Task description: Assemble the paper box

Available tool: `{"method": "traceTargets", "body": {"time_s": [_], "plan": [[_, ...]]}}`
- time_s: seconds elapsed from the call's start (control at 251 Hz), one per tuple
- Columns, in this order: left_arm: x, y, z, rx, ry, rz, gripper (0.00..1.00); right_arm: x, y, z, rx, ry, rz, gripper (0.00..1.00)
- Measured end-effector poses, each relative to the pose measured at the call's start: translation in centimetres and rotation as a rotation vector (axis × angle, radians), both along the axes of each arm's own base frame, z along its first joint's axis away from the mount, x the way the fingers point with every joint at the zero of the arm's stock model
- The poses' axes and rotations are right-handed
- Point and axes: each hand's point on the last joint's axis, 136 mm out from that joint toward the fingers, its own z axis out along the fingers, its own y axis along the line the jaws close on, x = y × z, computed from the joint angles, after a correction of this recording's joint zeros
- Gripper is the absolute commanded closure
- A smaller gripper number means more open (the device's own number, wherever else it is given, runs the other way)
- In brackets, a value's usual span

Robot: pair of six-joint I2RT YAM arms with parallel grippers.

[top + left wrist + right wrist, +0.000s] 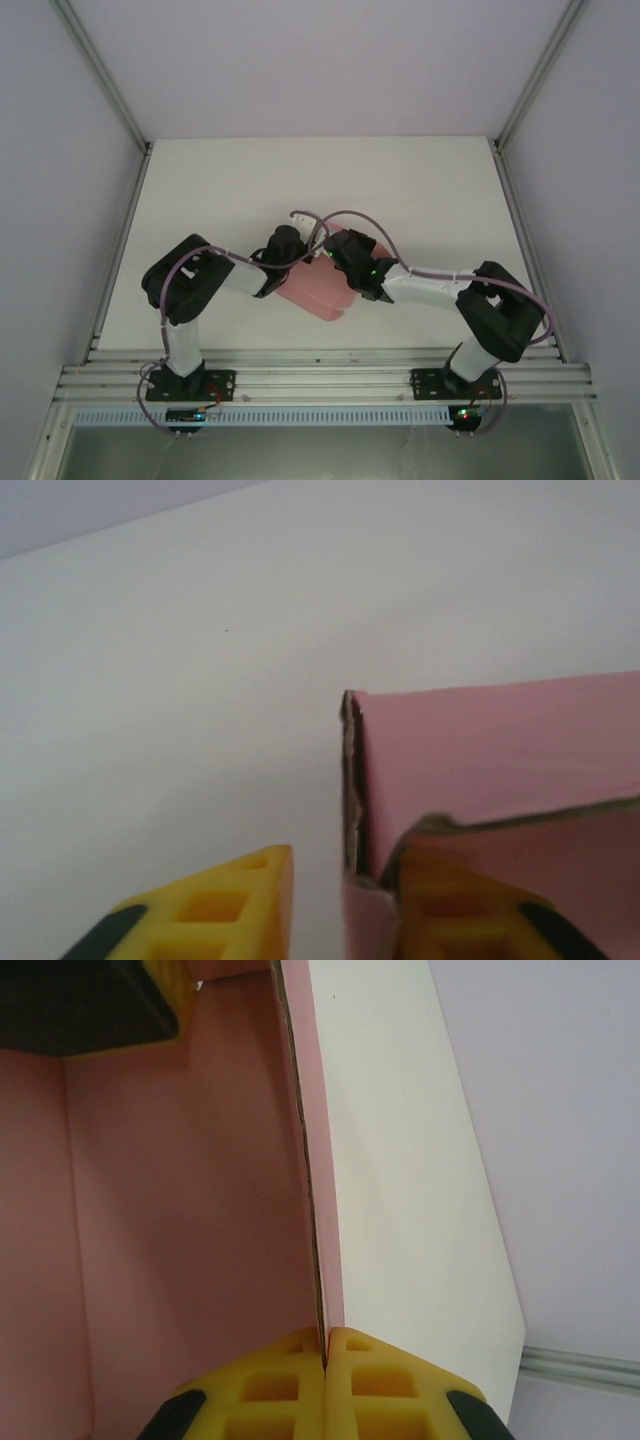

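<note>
- I see the pink paper box [315, 290], partly folded up with its walls raised, lying on the white counter [400, 190]. It sits about midway between the two arms and nearer their bases than the far edge.
- In the top view both arms reach inward and meet over the far end of the pink paper box, which their wrists cover. The near end of the box lies uncovered.
- The left gripper [340, 885] has its jaws apart, straddling an upright wall of the pink paper box.
- One yellow finger [225, 910] stays outside that wall, over bare counter, with a clear gap to the wall.
- The other yellow finger sits inside the box, partly hidden behind a pink flap.
- The cut edge of that wall shows brown and a little ragged near its top corner.
- The right gripper [325, 1345] has its jaws brought together on a thin wall of the pink paper box. It pinches the wall edge-on, with a yellow pad pressed against each face.
- In the right wrist view, the box's pink inner face lies on one side of the pinched wall and bare counter on the other.
- A black-and-yellow finger [90, 1005] shows at the far end of the box's inside.
- An aluminium rail [580, 1365] runs past the counter's edge, well apart from the box.
</note>
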Motion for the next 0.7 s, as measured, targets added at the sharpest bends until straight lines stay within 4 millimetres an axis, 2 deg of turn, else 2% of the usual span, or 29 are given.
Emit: {"method": "traceTargets", "body": {"time_s": [0.056,0.108,0.164,0.196,0.255,0.299,0.415,0.471,0.491,0.575,0.698], "plan": [[-0.2,0.0,0.0,-0.008,0.008,-0.017,0.86,-0.1,0.1,0.0,0.006,0.006,0.001,0.9],[-0.5,-0.1,-0.1,-0.016,0.016,-0.031,0.87,-0.2,0.2,0.0,0.02,0.016,0.007,0.71],[-0.5,0.0,-0.2,-0.017,0.02,-0.034,0.9,-0.8,0.5,-0.2,0.043,0.051,0.023,0.59],[-0.6,0.0,-0.2,-0.018,0.021,-0.036,0.9,-1.1,0.5,-0.5,0.051,0.074,0.032,0.47],[-0.5,0.1,-0.2,-0.022,0.02,-0.034,0.91,-1.9,0.7,-0.7,0.065,0.114,0.055,0.41],[-0.5,0.3,-0.2,-0.024,0.017,-0.033,0.92,-2.4,0.9,-0.7,0.091,0.14,0.065,0.31],[-0.7,0.5,-0.2,-0.032,0.007,-0.033,0.97,-3.5,1.2,0.4,0.165,0.181,0.094,0.25],[-0.8,0.6,-0.1,-0.039,0.0,-0.032,0.97,-3.9,1.4,1.4,0.223,0.187,0.098,0.11],[-0.9,0.6,-0.1,-0.04,-0.002,-0.032,0.97,-3.9,1.5,1.8,0.236,0.185,0.104,0.09],[-1.1,0.8,-0.1,-0.047,-0.01,-0.033,0.96,-3.6,1.7,4.5,0.354,0.159,0.088,0.02],[-1.3,1.0,-0.1,-0.057,-0.023,-0.033,0.95,-1.0,0.4,9.4,0.554,0.081,-0.001,0.02]]}}
